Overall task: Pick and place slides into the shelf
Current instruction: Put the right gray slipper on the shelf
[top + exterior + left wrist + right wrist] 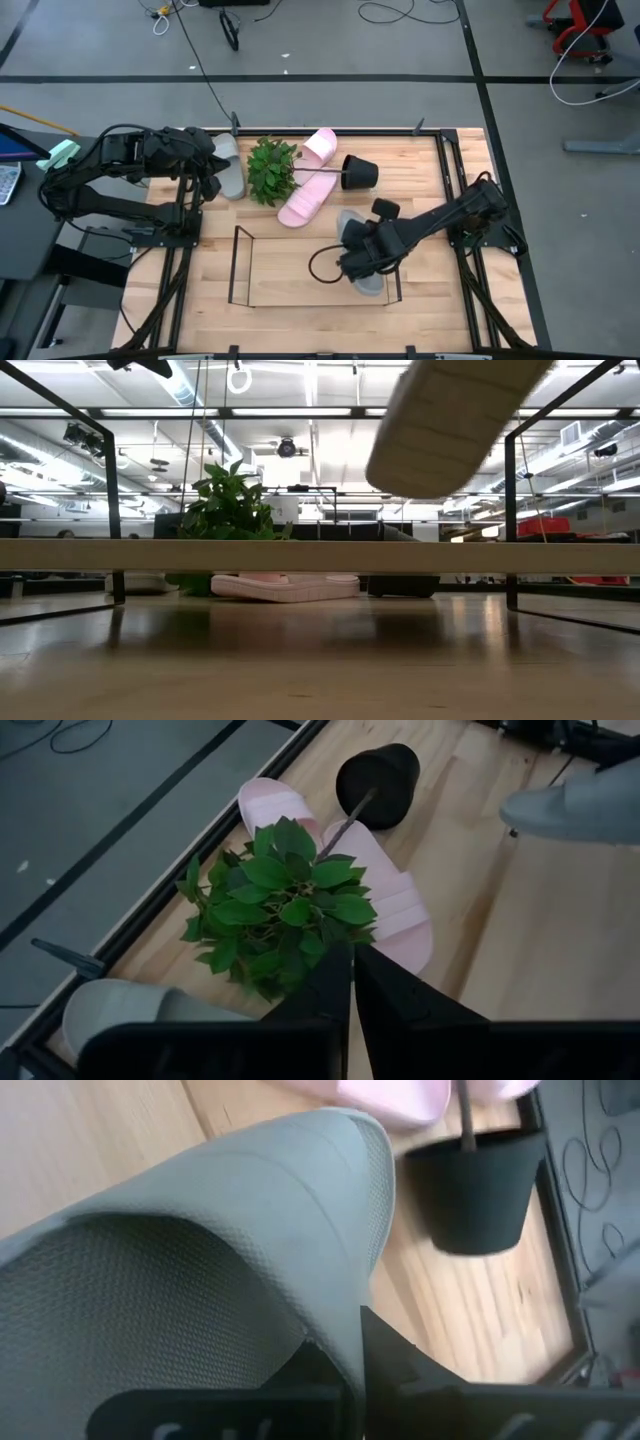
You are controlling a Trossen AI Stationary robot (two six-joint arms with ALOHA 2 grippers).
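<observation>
Right claw [362, 262] is clamped on a grey-green slide [356, 250], held up off the worktop [300, 320] over the right end of the wire shelf [240, 268]. Low view shows that slide's sole tilted in the air, nothing under it. Just beyond this claw, toward the far edge: the tipped-over black pot [359, 172] and two pink slides [310, 195], one lying flat, the other [320, 146] behind it near the far rail.

Left claw [352, 982] has its fingers pinched together with nothing between them, parked at the far left corner of the worktop. The second grey-green slide [130, 1010] sits right beside it. The plant's leaves [280, 905] are just ahead of its fingertips, not touching as far as I can tell.

No slide rests on the shelf.
</observation>
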